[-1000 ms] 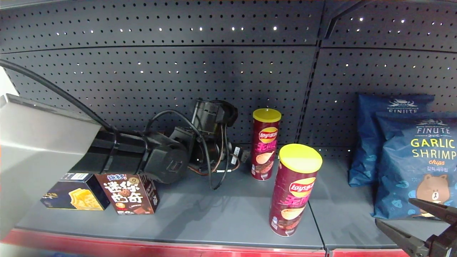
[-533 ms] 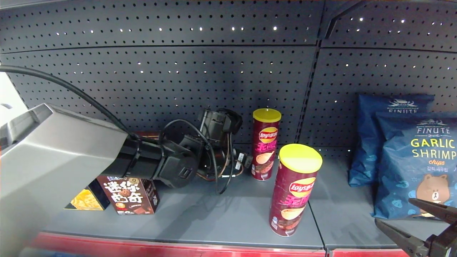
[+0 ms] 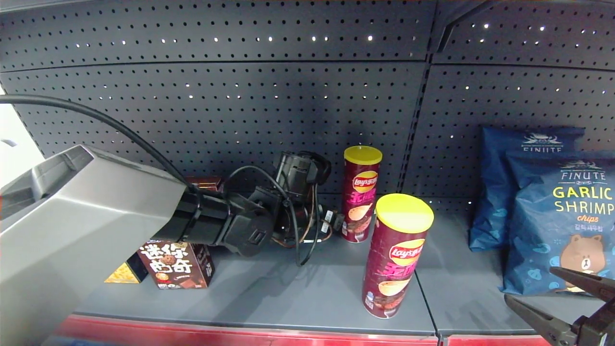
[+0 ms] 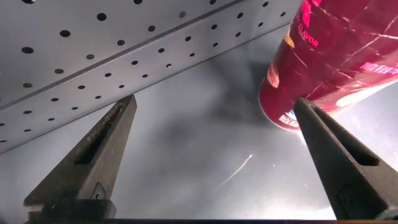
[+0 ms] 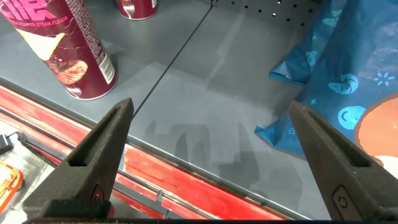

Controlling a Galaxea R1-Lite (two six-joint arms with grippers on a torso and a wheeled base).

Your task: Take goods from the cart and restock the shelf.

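Observation:
Two maroon chip cans with yellow lids stand on the grey shelf. The rear can is near the pegboard, the front can near the shelf's edge. My left arm's wrist lies low over the shelf just left of the rear can. In its wrist view my left gripper is open with only bare shelf between the fingers, and the rear can's base sits beside one fingertip. My right gripper hangs open in front of the shelf edge, right of the front can.
Blue shrimp-chip bags stand at the right. A brown cookie box and a dark cracker box sit at front left, another brown box behind the arm. Pegboard backs the shelf; a red strip edges it.
My left arm has pushed farther right along the shelf toward the rear can, which has shifted slightly right. The right gripper has stayed put.

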